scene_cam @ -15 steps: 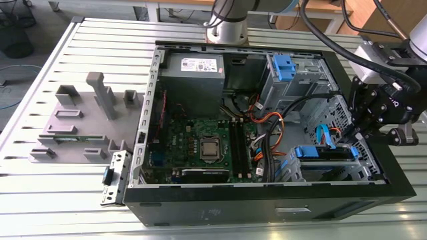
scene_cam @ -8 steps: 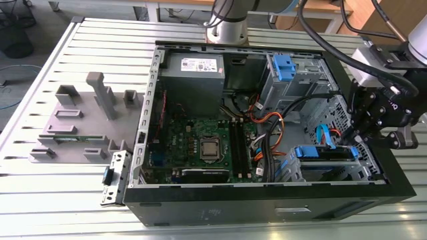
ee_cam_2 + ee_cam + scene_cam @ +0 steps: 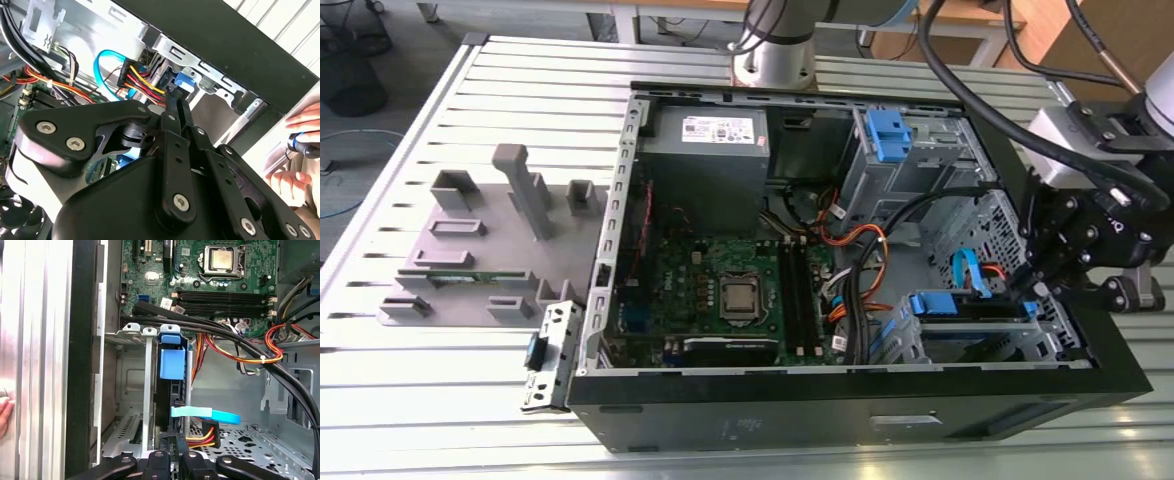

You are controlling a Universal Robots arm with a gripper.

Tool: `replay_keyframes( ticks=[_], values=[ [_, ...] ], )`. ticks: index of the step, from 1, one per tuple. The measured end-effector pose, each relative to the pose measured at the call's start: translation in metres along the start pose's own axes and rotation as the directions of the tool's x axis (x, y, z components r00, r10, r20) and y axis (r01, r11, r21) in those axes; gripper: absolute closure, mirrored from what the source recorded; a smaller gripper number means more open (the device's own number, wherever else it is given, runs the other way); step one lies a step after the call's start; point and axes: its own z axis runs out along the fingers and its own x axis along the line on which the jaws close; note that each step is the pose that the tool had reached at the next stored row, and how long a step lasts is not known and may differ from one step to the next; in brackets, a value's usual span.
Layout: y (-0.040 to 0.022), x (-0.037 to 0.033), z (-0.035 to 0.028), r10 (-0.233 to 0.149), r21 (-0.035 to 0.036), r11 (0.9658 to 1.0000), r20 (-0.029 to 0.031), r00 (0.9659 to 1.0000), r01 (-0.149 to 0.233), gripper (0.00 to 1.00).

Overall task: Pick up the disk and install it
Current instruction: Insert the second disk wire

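Gripper (image 3: 1034, 290) pinched together at disk (image 3: 172, 365) | disk edge-on in bay; body mostly hidden

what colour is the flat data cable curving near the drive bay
Light blue. The flat cable shows best in the first wrist view, beside the drive bay.

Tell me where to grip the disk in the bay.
Take the disk by its blue-railed upper edge, pinching across its thin width, coming through the case's open side. It stands on edge between the bay walls, so only that edge is exposed.
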Motion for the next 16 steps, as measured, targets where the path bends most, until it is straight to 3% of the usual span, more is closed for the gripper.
replay_keyframes(
  ticks=[16],
  values=[
    [-0.0023, 0.0004, 0.0019, 0.000, 0.0000, 1.0000, -0.0003, 1.0000, 0.000, 0.83]
  ],
)
